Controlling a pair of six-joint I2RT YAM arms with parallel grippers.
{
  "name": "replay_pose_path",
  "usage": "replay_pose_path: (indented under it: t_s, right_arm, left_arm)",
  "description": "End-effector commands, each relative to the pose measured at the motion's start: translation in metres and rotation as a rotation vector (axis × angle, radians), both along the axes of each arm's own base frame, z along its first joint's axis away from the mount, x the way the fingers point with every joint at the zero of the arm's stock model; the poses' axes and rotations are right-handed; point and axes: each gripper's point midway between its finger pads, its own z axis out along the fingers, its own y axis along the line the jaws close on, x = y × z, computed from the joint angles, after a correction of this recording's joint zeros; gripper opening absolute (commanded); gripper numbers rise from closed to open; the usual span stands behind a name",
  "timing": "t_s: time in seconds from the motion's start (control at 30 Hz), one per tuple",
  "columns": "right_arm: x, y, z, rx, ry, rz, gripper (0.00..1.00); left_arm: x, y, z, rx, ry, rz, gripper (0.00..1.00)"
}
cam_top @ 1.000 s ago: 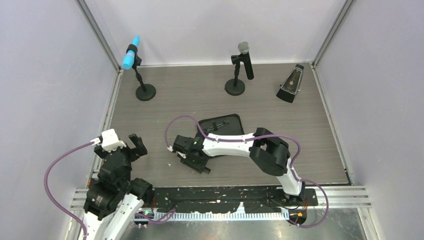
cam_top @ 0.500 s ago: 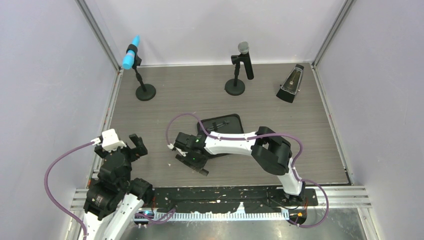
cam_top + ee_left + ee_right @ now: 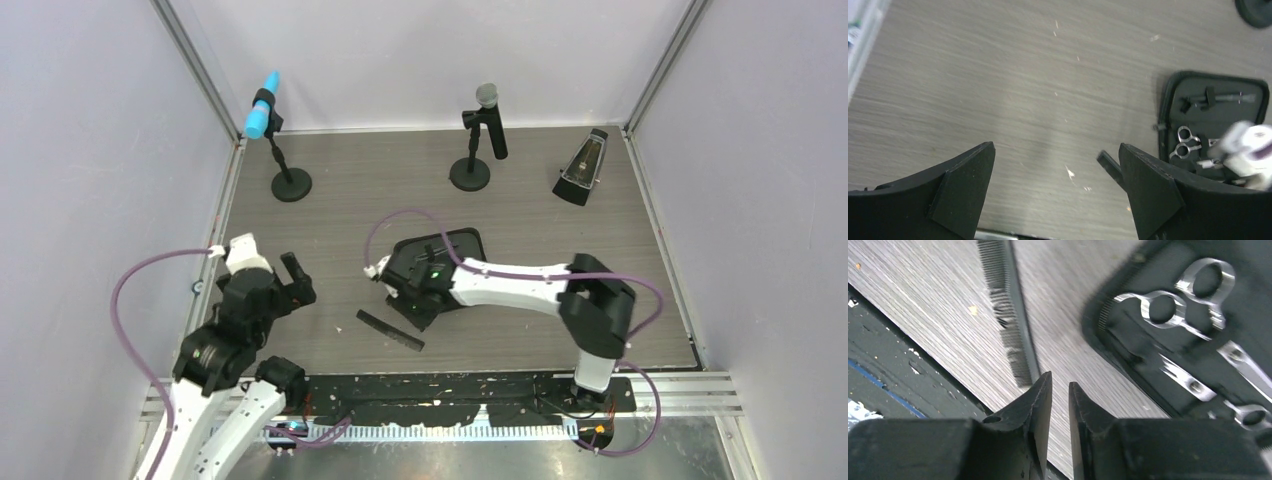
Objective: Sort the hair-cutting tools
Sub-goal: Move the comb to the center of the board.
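The flat black comb (image 3: 390, 330) lies loose on the wood table, just left of the open black zip case (image 3: 458, 243). In the right wrist view the comb (image 3: 1008, 305) lies ahead and left of my right gripper (image 3: 1060, 380), whose jaws stand a narrow gap apart with nothing between them. Two silver scissors (image 3: 1188, 295) lie in the case. In the top view my right gripper (image 3: 418, 303) hovers at the case's near-left corner. My left gripper (image 3: 1058, 170) is wide open and empty over bare table, with the comb's end (image 3: 1108, 162), the scissors (image 3: 1184, 142) and a black hair clip (image 3: 1213, 97) to its right.
A blue-headed microphone (image 3: 262, 105) on a round base (image 3: 291, 185) stands at the back left. A black microphone (image 3: 490, 115) stands at the back middle and a metronome (image 3: 583, 165) at the back right. Metal rails and walls border the table.
My right gripper has left the comb lying on the table and risen a little, near the case's corner. My left arm has shifted slightly to the right.
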Motion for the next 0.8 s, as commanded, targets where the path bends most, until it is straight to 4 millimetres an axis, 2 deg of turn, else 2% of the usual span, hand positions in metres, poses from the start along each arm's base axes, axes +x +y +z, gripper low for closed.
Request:
replay_pose_path:
  t_s: [0.0,0.07,0.1,0.2,0.23,0.27,0.3,0.33,0.37,0.4,0.53,0.63,0.77]
  right_arm:
    - [0.04,-0.002,0.068,0.237,-0.169,-0.165,0.31]
    - [0.059,-0.02,0.083,0.297,-0.219,-0.251,0.37]
    - [0.059,-0.031,0.09,0.329,-0.231,-0.278,0.41]
    - [0.081,-0.055,0.111,0.443,-0.295,-0.4,0.47]
    - [0.081,-0.067,0.114,0.469,-0.317,-0.428,0.5]
    - [0.092,-0.075,0.123,0.509,-0.36,-0.482,0.52]
    - [0.091,-0.087,0.126,0.533,-0.385,-0.508,0.59]
    - [0.1,-0.096,0.133,0.564,-0.43,-0.555,0.66]
    - [0.099,-0.106,0.135,0.586,-0.455,-0.576,0.69]
    - [0.106,-0.113,0.142,0.612,-0.494,-0.61,0.77]
    - [0.116,-0.143,0.148,0.628,-0.605,-0.7,0.82]
    - [0.123,-0.165,0.141,0.585,-0.666,-0.771,0.87]
    - [0.131,-0.184,0.131,0.528,-0.72,-0.836,0.88]
  left_arm:
    - [-0.007,-0.037,-0.027,-0.157,0.238,-0.049,0.99]
    - [-0.007,-0.053,-0.041,-0.223,0.308,-0.06,0.98]
    - [-0.007,-0.06,-0.048,-0.246,0.335,-0.063,0.97]
    - [-0.008,-0.076,-0.066,-0.291,0.409,-0.052,0.95]
    - [-0.009,-0.081,-0.072,-0.3,0.431,-0.043,0.94]
    - [-0.009,-0.086,-0.076,-0.304,0.451,-0.037,0.93]
    - [-0.009,-0.092,-0.081,-0.306,0.469,-0.03,0.91]
    - [-0.008,-0.099,-0.085,-0.313,0.479,-0.027,0.9]
    - [-0.008,-0.106,-0.089,-0.321,0.493,-0.017,0.88]
    - [-0.008,-0.112,-0.092,-0.33,0.507,-0.009,0.85]
    - [-0.008,-0.13,-0.107,-0.338,0.57,0.051,0.76]
    - [-0.006,-0.138,-0.117,-0.306,0.613,0.08,0.72]
    - [0.0,-0.152,-0.13,-0.275,0.665,0.093,0.69]
